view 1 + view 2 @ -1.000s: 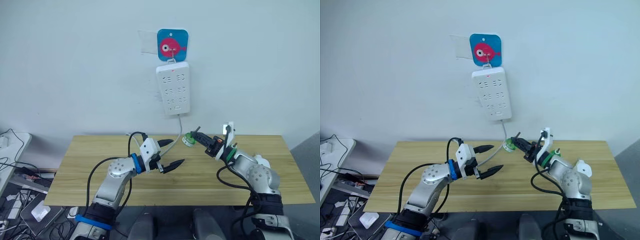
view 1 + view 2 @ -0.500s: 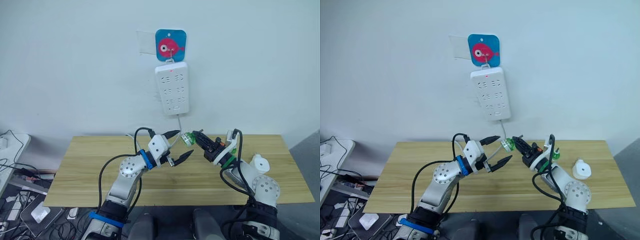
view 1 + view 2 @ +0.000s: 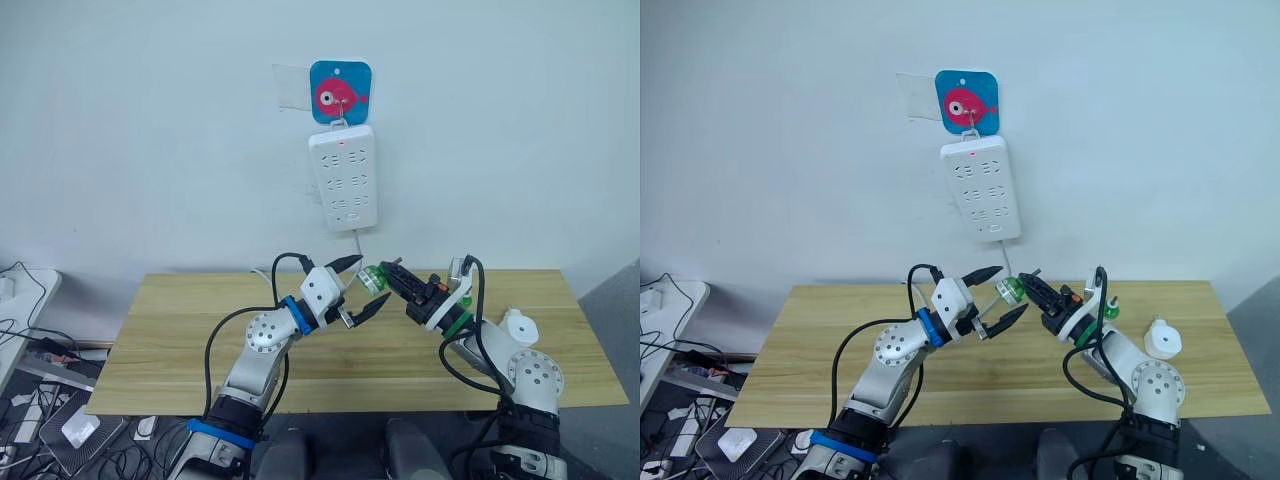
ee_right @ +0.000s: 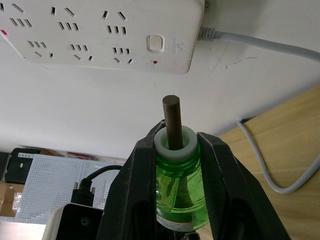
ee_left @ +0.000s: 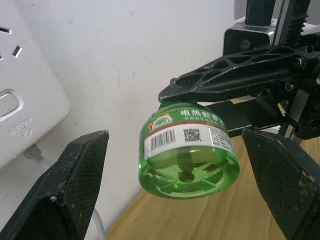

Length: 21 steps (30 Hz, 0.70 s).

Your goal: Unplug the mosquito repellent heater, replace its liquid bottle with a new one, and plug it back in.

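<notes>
A small green translucent liquid bottle (image 5: 188, 154) is held in the air above the back part of a wooden table (image 3: 160, 330), just below a white power strip (image 3: 344, 178) hung on the wall. A white label with a barcode and a square code is wrapped around the bottle, its round base is ribbed, and a dark wick rod stands out of a white collar at its neck. The bottle is clamped at the neck between the two black fingers of the right gripper (image 3: 392, 271), with the base turned towards the left gripper (image 3: 356, 285).

A white rounded mosquito repellent heater (image 3: 1162, 338) is set on the table near its right edge, well apart from the bottle.

The table is a light wood top placed against a plain pale wall. The power strip is hung from a hook on a blue square plaque with a pink fish (image 3: 340, 92), and its grey cable (image 4: 260, 42) is led down to the table. A small red light is lit on the strip. Tangled cables and boxes (image 3: 40, 400) are seen on the floor beyond the table's left edge.

Both arms are raised and bent so that the grippers meet over the middle of the table's back edge. The left gripper's fingers are spread apart on either side of the bottle's base, close to it but not touching.
</notes>
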Tool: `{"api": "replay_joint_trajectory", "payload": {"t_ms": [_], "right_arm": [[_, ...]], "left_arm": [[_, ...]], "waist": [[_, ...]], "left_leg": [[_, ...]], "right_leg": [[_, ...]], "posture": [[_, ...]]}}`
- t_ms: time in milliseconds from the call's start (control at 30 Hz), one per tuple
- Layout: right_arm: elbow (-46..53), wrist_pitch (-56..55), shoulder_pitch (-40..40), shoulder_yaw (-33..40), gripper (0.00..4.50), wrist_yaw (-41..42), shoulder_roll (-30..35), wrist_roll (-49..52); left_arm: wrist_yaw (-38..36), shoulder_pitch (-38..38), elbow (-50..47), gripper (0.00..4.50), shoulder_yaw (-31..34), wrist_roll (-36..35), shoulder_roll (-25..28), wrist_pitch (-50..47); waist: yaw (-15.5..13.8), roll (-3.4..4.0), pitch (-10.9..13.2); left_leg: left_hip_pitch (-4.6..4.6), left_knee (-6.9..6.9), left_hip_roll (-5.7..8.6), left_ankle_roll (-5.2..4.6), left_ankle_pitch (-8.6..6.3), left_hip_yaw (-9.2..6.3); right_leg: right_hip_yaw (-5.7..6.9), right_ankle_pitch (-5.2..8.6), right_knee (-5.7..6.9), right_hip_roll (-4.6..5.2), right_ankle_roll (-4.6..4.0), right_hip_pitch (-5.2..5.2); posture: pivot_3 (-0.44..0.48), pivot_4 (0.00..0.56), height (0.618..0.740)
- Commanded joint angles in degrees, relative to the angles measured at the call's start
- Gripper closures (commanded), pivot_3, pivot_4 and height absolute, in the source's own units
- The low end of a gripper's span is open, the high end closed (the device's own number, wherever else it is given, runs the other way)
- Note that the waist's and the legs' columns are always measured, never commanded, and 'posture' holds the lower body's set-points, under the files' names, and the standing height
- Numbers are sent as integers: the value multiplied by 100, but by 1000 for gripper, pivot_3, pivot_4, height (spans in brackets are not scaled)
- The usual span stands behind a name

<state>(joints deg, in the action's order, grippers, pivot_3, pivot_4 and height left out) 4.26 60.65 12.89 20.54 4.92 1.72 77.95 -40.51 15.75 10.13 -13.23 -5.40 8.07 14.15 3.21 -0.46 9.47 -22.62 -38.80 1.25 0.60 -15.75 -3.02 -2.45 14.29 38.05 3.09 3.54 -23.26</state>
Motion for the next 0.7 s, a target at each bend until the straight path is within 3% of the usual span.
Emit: {"api": "replay_joint_trajectory", "payload": {"t_ms": [33,167,200,700], "right_arm": [[224,-45,8,-86,3684,65,43,301],[199,-78,10,-139,3684,67,99,352],[198,-88,7,-155,3684,67,111,375],[172,-222,4,-239,3684,44,183,501]], "left_arm": [[48,53,-60,848,-48,-39,-88,125],[75,51,-39,2159,-48,-13,-130,109],[86,42,-35,2238,-49,-13,-136,90],[230,48,-29,2238,-90,48,-140,-14]], "waist": [[0,-1,-10],[0,-4,-25],[0,-4,-28],[0,-4,-30]], "left_leg": [[0,0,0,0,0,0],[0,0,0,0,0,0],[-1,0,0,0,0,0],[-1,0,1,0,0,0]], "right_leg": [[0,0,0,0,0,0],[0,0,0,-1,0,0],[0,0,-1,0,0,0],[0,0,-1,-1,0,0]], "posture": [[-58,111,740],[-58,110,740],[-58,110,740],[-60,113,740]]}}
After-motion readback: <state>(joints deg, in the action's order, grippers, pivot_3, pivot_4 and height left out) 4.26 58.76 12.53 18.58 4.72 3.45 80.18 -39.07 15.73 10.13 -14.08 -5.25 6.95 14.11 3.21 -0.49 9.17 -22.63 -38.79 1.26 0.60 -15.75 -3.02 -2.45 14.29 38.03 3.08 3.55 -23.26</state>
